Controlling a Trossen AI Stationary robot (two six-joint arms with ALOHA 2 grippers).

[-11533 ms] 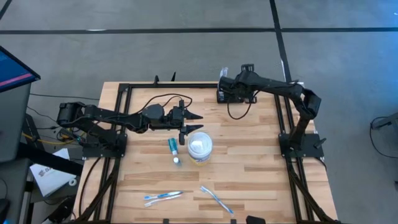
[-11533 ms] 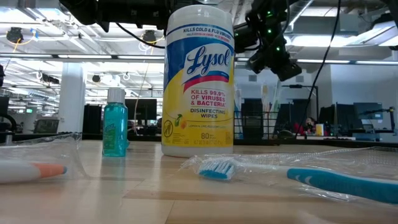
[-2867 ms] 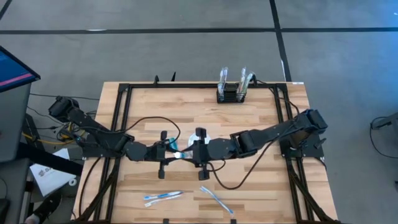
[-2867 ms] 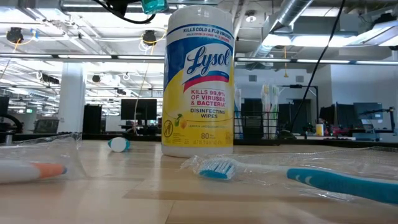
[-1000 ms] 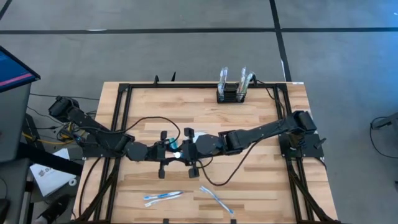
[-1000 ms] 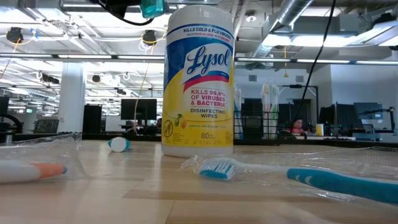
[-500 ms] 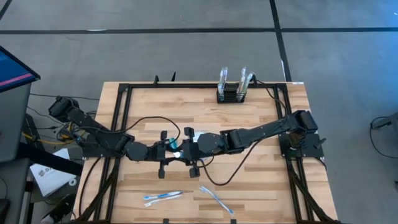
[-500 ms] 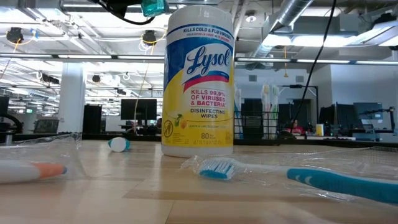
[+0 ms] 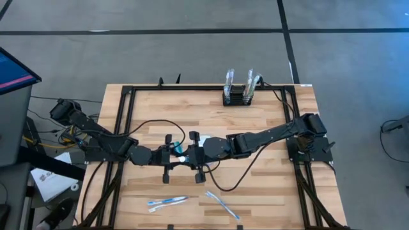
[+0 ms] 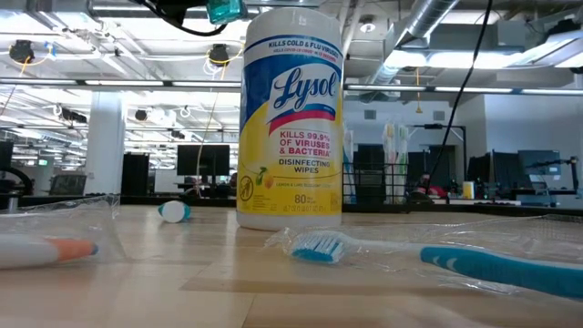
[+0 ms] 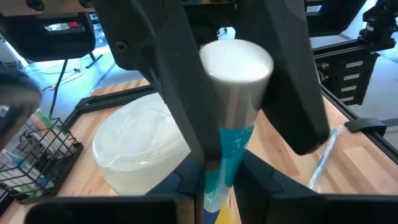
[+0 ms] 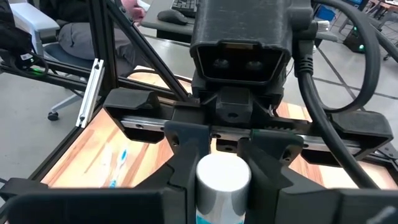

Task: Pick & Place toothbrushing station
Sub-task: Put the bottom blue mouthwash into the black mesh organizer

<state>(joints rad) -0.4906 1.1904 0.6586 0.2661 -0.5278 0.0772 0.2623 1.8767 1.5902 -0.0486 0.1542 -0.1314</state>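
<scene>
Two grippers meet at mid-tabletop [image 9: 255, 172]. At left, the left gripper [image 9: 171, 155] is clenched on a teal tube [image 11: 233, 140] with a white cap. Just right of it, the right gripper [image 9: 192, 155] closes on that same tube, above the white wipes tub [image 10: 291, 118]. Just right of centre, at the back edge, the black toothbrush rack [image 9: 236, 97] stands well apart, holding brushes.

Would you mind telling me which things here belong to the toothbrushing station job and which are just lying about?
In the job: black rack holding toothbrushes; teal tube, gripped by both the left gripper and the right gripper.
Lying about, for now: wipes tub; three wrapped toothbrushes.
</scene>
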